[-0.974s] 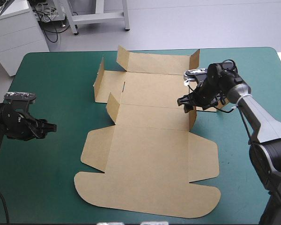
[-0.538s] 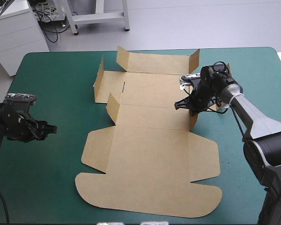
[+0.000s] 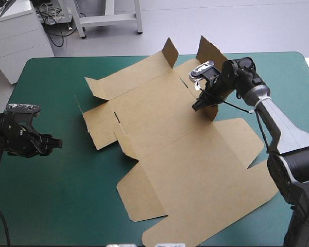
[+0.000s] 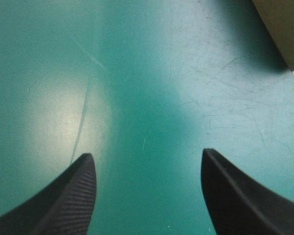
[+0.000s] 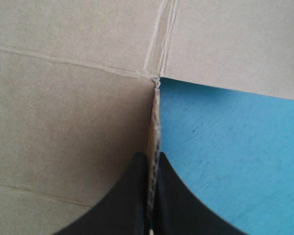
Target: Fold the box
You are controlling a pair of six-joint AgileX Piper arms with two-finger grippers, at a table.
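- High view: box (image 3: 195, 175) lies slantwise on the table (image 3: 51, 206), long axis running from the near-right corner to the far-left.
- left gripper (image 3: 55, 142) gapes empty by the left edge, box well apart.
- right gripper (image 3: 200, 104) is clamped on the box's right side farther back, so it's the arm nearer the box.

The right arm (image 3: 284, 129) is a smooth pale-grey tube between rounded dark-grey and black joints with a bulky black wrist, the left arm (image 3: 7, 138) is a chunky black block, and both carry broad black fin-shaped fingers (image 4: 71, 200), finely ribbed along their inner faces.
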